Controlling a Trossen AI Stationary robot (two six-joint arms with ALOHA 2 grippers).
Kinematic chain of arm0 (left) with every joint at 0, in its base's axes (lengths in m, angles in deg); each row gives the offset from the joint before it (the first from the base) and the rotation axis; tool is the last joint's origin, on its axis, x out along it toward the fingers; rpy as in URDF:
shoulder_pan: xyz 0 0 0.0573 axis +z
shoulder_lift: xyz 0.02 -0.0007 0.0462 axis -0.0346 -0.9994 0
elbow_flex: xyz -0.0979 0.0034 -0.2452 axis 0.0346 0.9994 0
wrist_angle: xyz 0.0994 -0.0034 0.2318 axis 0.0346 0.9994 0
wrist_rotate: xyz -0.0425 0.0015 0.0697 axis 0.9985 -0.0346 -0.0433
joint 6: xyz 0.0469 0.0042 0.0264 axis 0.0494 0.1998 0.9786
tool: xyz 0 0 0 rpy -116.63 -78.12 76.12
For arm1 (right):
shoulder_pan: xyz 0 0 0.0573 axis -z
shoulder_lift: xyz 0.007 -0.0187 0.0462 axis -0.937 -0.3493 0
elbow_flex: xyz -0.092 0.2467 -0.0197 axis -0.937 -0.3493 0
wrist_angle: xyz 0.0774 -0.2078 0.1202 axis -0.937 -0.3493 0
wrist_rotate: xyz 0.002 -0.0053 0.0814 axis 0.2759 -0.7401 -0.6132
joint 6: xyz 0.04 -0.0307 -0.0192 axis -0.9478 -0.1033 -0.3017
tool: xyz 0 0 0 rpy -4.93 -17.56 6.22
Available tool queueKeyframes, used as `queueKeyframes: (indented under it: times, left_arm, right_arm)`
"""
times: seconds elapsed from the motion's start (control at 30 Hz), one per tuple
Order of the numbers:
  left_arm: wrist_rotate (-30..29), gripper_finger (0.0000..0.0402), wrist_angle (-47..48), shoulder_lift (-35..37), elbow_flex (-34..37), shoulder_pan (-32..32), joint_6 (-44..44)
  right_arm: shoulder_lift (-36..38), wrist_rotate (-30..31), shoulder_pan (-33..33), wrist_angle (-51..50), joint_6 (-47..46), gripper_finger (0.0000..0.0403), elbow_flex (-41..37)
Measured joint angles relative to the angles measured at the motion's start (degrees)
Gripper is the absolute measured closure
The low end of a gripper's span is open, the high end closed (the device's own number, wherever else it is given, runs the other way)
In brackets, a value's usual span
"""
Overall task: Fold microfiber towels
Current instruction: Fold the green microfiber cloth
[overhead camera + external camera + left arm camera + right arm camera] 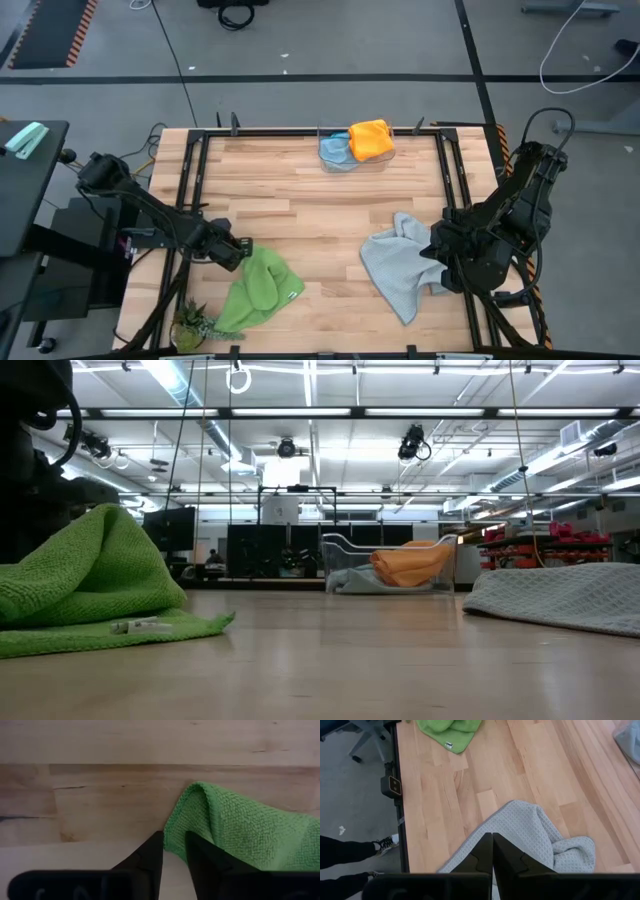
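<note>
The bright green towel [258,290] lies bunched at the table's near left, its label [140,625] on the flat part. My left gripper [238,252] is at the towel's left edge, part open around it [174,840]. The light grey towel [398,265] lies crumpled at the near right. My right gripper [492,847] is above its right part with the fingers shut together and nothing seen between them. The yellow-orange towel [372,138] and the light blue towel [336,148] lie in a clear bin at the far edge. My left gripper has the green towel's edge [172,827] between its two fingers, coming steeply from above. Beside the fingers the cloth turns over in a fold [202,795]. In the low view the towel rises in a hump [108,520] toward the arm, and its lower part lies on the table.
The clear bin [352,160] stands at the far middle. A small pineapple-like object [190,325] sits at the near left corner. Black frame rails [190,180] run along the table's sides. A person's legs and shoes [350,852] show on the floor beside the table.
</note>
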Motion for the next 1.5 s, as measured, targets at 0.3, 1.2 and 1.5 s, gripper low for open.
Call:
queueKeyframes:
  times: [0.3,1.2,1.5]
  left_arm:
    - [0.60,0.0276,-1.43,-0.96,-0.05,1.20,0.16]
    - [0.87,0.0292,-7.61,-1.16,0.19,5.11,3.55]
    - [-0.09,0.0309,-8.70,-1.22,0.19,5.11,5.81]
  right_arm:
    - [0.00,0.00,0.00,0.16,0.01,0.0392,0.00]
    - [0.00,2.66,0.00,0.14,0.04,0.0392,0.00]
    - [0.01,5.26,0.20,0.14,-0.16,0.0392,0.00]
